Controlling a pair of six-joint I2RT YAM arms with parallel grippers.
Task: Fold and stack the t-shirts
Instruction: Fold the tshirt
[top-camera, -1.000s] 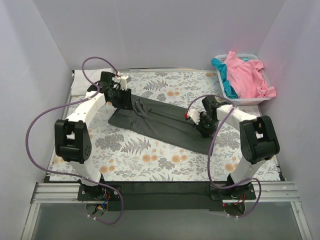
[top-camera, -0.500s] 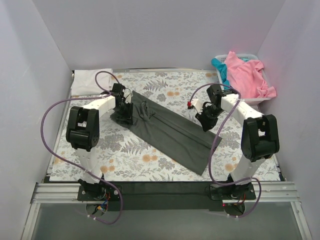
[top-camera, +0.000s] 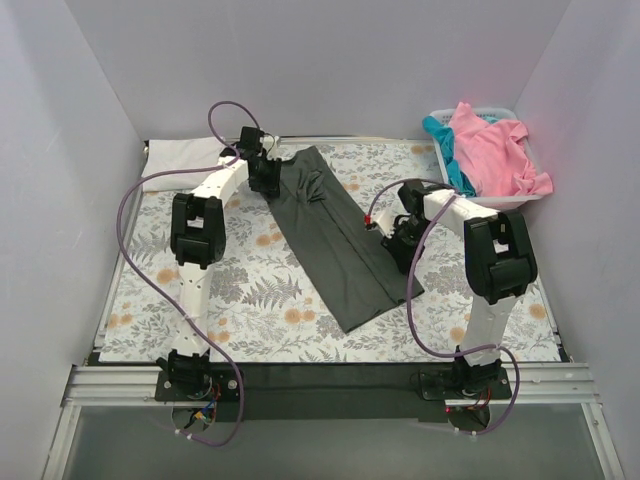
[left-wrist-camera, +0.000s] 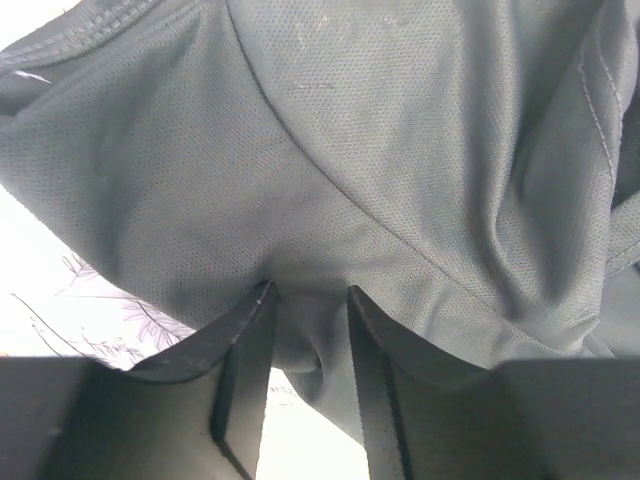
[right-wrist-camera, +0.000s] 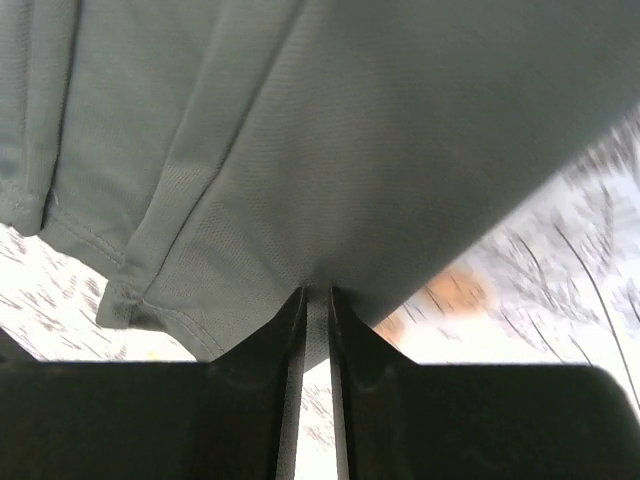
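Note:
The dark charcoal grey t-shirt (top-camera: 330, 232) lies as a long folded strip across the floral cloth, running from the far middle to the near right. My left gripper (top-camera: 268, 180) is part open at its far left edge (left-wrist-camera: 330, 200). My right gripper (top-camera: 400, 245) is shut on its right edge (right-wrist-camera: 330, 130). The white t-shirt (top-camera: 182, 157) lies folded at the far left corner. The pink t-shirt (top-camera: 497, 148) and the teal t-shirt (top-camera: 446, 152) lie in the white basket (top-camera: 492, 201).
The basket stands at the far right corner. White walls close the table on three sides. The floral cloth (top-camera: 240, 300) covers the table, with the black front rail below it. Purple cables loop from both arms.
Both grippers have swung the charcoal shirt round. Its left end went toward the far edge and its right end came nearer, so the strip now runs steeply instead of nearly across.

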